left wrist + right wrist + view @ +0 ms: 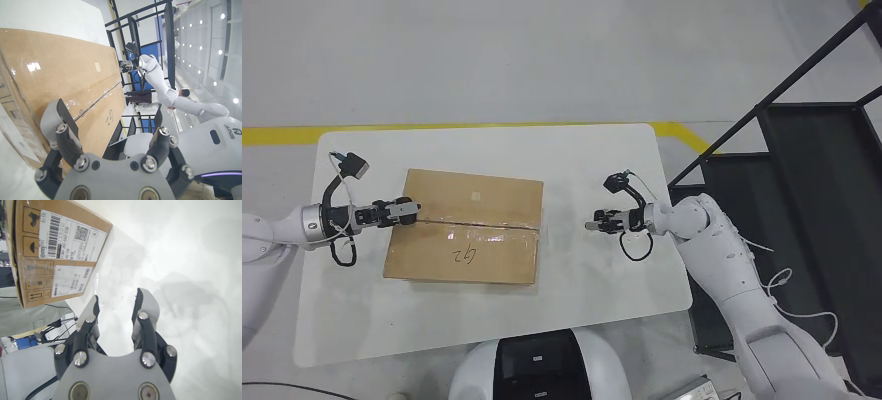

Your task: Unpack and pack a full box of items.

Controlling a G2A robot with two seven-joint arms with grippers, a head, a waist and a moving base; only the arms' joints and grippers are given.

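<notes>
The sealed box [467, 245] lies under the tips of the left gripper [414, 211], spread wide at the taped seam [482, 227]. The right gripper [593, 224], half open and closing, hovers well apart. A clean opening likely means following that seam.

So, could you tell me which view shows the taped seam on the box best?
The left wrist view: the taped seam runs close ahead of the open left gripper, tape glare plain. The top view shows its whole length across the box, but faintly. The right wrist view shows the labelled end.

Brown cardboard box [467, 228], flaps closed, taped seam, flat on table centre
</notes>
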